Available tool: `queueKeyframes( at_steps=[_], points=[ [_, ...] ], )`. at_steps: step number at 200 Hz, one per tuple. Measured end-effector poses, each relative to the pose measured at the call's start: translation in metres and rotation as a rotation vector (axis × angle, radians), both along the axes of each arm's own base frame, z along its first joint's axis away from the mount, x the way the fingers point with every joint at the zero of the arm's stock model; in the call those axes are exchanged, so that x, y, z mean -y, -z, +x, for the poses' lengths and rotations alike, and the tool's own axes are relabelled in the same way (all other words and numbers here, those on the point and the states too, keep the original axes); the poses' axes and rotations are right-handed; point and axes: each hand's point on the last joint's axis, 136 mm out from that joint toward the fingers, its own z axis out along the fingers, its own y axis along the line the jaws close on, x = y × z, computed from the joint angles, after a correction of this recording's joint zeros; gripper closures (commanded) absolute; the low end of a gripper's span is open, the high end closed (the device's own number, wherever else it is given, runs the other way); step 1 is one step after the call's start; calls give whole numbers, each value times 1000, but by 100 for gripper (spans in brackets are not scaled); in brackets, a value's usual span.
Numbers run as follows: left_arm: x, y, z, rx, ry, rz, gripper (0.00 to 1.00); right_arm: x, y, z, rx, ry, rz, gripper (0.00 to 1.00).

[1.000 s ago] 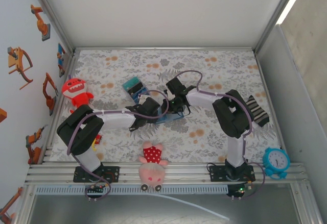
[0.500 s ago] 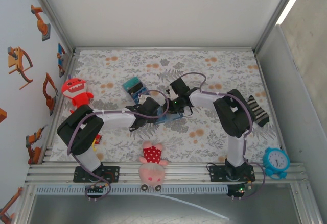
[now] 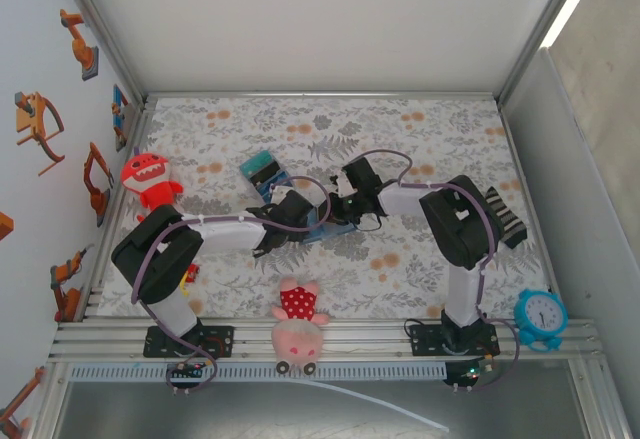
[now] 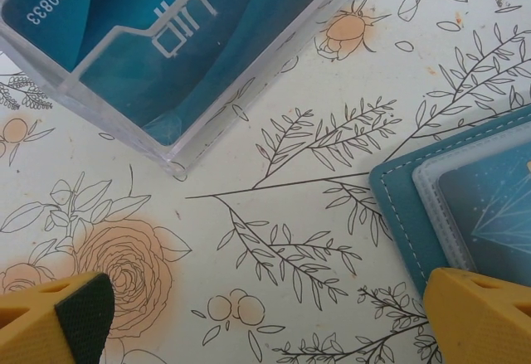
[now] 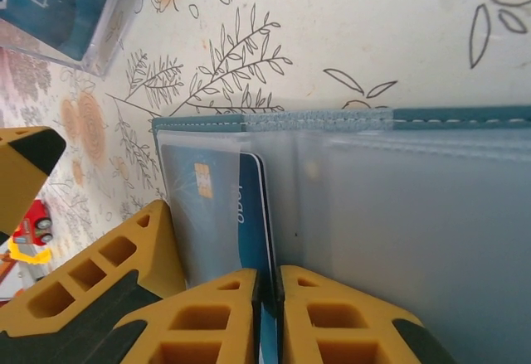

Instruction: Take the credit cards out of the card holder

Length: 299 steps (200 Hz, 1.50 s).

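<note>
You have bright, even light across the floral tablecloth [image 3: 250, 129], and a glaring strip light [image 3: 572, 1] beyond its far right corner. Shadows on it are soft, and its print is sharp up close.

White panel walls [image 3: 320, 19] surround a floral-covered table [image 3: 440, 124].

Bare floral cloth [image 4: 274, 215] lay open between the left gripper's [image 4: 265, 331] spread fingers; a clear card box [image 4: 166, 74] blocked ahead, the card holder [image 4: 406, 206] just before one fingertip. A credit card [image 5: 255, 215] filled the right gripper's [image 5: 276, 314] slit.
</note>
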Motion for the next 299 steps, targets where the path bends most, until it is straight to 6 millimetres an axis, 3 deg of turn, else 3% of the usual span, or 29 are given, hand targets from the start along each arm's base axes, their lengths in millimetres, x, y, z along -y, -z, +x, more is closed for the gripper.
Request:
queueKeyframes(
  at_steps=[29, 77, 172, 234, 299],
  points=[
    [-2, 0, 0, 2, -4, 9, 3, -2, -1, -1, -4, -1, 27, 88],
    [-3, -1, 0, 3, -6, 16, 3, 0, -2, -1, -13, 7, 51, 100],
    [-3, -1, 0, 4, -6, 16, 3, 10, -14, 1, 21, 23, 64, 100],
    [-3, -1, 0, 4, -5, 16, 3, 28, -8, 4, 32, 40, -9, 100],
    [-1, -3, 0, 2, 10, 22, 3, 33, -7, 5, 36, 42, -27, 100]
  ],
)
